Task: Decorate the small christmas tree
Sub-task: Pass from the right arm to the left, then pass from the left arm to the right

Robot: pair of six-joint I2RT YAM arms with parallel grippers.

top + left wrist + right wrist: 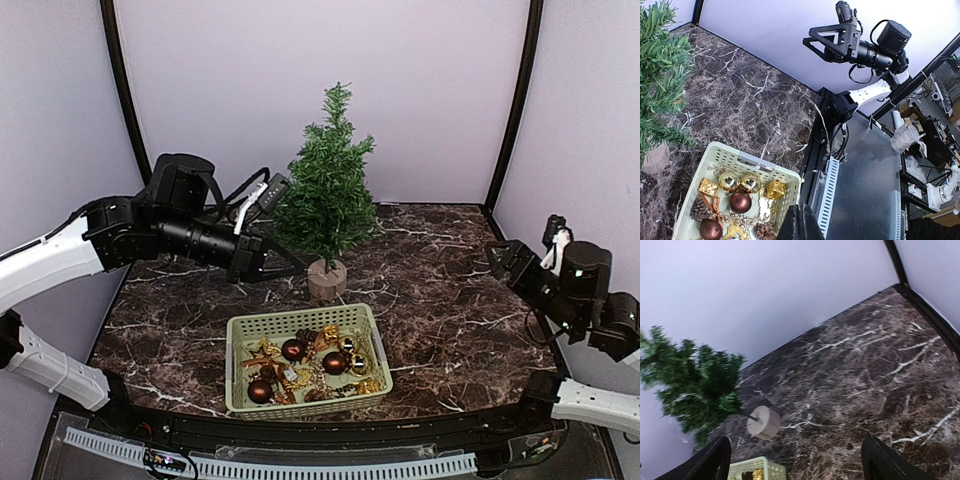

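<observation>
Fingers (710, 462) of your right gripper (795, 441) spread wide, holding nothing; your left gripper's (297, 263) fingers are closed together.

Your left arm reaches in from the left with its gripper low beside the small christmas tree (328, 190), the tips under the lowest branches near the trunk; you cannot tell from above whether they touch it. The left wrist view shows both dark tips side by side at its bottom edge, so that gripper is closed. The tree stands upright on its round wooden base (327, 280) on the marble table (440, 290), just behind the pale basket (300, 319). The basket holds brown balls (334, 362), gold balls (740, 182) and other small ornaments. Your right gripper hangs above the table's right side, well apart from tree and basket.
</observation>
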